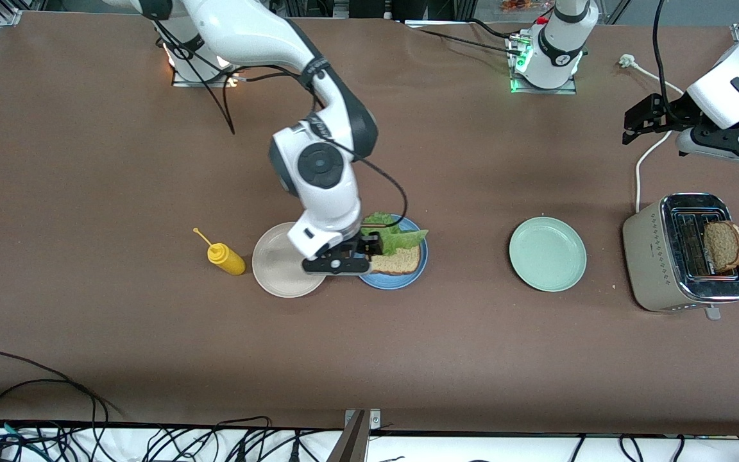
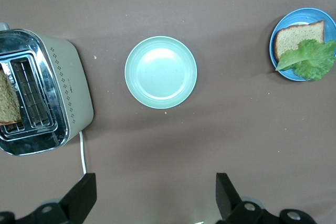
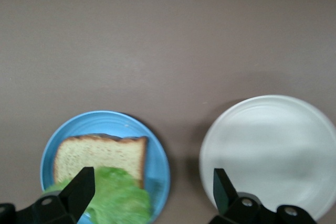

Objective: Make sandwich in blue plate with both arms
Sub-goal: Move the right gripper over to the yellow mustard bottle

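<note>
Right gripper hangs with its fingers wide apart and holds nothing. It is well above the spot where the blue plate meets the beige plate. On the blue plate lies one bread slice, and a green lettuce leaf lies partly on it. A yellow squeeze bottle lies beside the beige plate. Toward the left arm's end sit a mint-green plate and a toaster with a second bread slice sticking out. Left gripper waits above the table near the toaster, fingers apart, holding nothing.
</note>
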{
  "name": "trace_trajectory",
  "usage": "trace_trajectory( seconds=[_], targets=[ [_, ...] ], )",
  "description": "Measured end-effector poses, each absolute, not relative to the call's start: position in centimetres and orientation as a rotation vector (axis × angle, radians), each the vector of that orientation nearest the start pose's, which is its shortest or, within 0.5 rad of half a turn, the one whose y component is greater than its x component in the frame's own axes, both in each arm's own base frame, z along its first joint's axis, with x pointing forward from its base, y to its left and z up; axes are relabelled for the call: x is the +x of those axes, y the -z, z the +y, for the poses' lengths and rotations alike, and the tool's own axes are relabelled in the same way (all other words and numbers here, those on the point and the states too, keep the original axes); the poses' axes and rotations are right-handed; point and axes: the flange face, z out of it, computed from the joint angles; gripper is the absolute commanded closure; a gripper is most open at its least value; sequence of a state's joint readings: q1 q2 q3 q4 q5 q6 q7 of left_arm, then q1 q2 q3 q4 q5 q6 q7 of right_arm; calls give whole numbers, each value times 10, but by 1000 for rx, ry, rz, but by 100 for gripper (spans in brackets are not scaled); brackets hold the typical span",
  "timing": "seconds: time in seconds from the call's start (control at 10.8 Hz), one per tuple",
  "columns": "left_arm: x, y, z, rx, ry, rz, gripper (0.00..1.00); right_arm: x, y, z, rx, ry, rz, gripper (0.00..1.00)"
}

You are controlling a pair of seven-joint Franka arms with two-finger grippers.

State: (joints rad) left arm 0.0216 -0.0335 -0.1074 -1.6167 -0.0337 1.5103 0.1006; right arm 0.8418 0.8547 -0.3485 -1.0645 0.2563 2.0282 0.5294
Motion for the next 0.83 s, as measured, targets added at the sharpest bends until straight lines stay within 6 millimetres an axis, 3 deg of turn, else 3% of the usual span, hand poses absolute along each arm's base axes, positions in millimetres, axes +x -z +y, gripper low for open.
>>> trace_trajectory(
  seconds=[0.46,0.83],
  targets=[
    [535,-616,-51,-3156,-116,296,0,647,-420,344,-3066,31,-280,0],
    [535,-616,-51,-3156,-116,296,0,649,-455,254,-2962,-58,-588,0]
  ],
)
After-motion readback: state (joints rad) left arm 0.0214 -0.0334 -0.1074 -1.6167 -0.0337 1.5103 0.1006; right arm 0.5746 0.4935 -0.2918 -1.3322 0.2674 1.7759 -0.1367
